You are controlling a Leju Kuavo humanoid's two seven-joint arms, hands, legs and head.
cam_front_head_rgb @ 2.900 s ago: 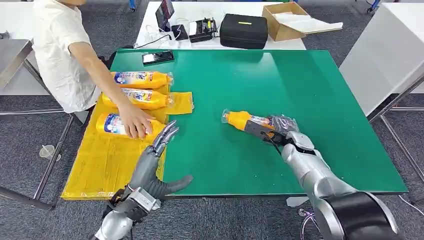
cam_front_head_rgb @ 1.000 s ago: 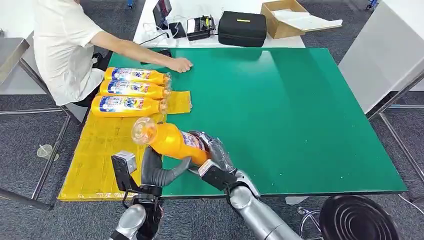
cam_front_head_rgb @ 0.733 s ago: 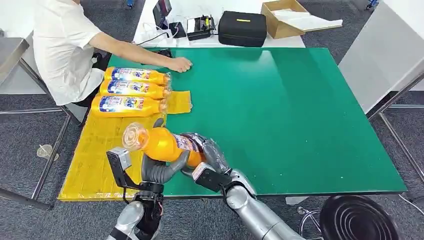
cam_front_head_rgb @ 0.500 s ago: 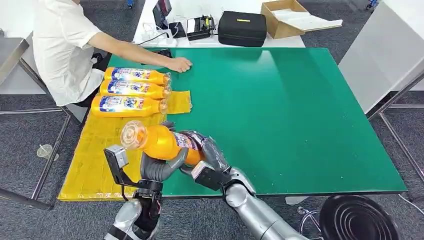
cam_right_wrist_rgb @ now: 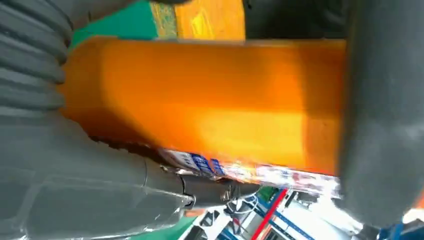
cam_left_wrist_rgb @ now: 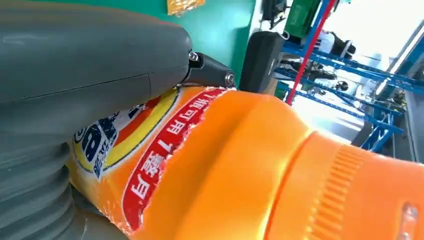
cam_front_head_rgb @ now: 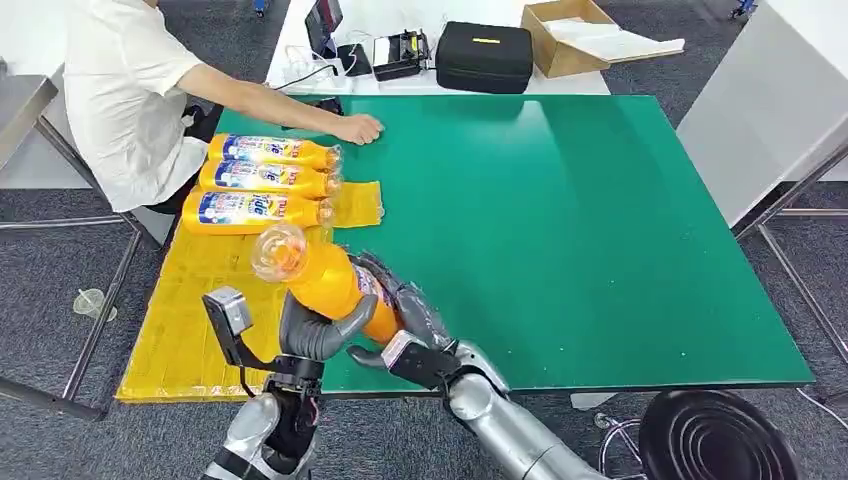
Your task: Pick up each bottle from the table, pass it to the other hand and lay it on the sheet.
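Bottle [cam_front_head_rgb: 325, 278] has tipped neck-up over the table's near-left edge; my left hand [cam_front_head_rgb: 312, 335] has wrapped it while right hand [cam_front_head_rgb: 405, 325] lets go. Handover underway, sheet [cam_front_head_rgb: 200, 310] next.

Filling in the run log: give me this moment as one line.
phase: handover | bottle: held off table | right hand: letting go of base | left hand: grips middle | sheet: three bottles laid
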